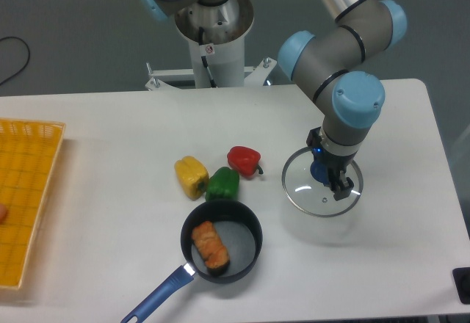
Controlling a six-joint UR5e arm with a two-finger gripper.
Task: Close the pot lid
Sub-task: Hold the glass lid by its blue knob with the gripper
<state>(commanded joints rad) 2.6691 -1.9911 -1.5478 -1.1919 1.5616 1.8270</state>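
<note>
The pot lid [302, 189] is a clear glass disc with a thin metal rim, held up in the air above the white table, right of centre. My gripper [328, 180] points straight down over the lid's middle, its fingers around the blue centre knob, which is mostly hidden. The pot [233, 232] is a small dark saucepan with a long blue handle [158, 298], standing left of and nearer than the lid. It is uncovered and holds an orange piece of food [210, 246].
A yellow pepper [191, 176], a green pepper [222, 184] and a red pepper [244, 161] lie just behind the pot. A yellow mesh basket [26, 205] stands at the table's left edge. The arm's base [213, 37] is at the back.
</note>
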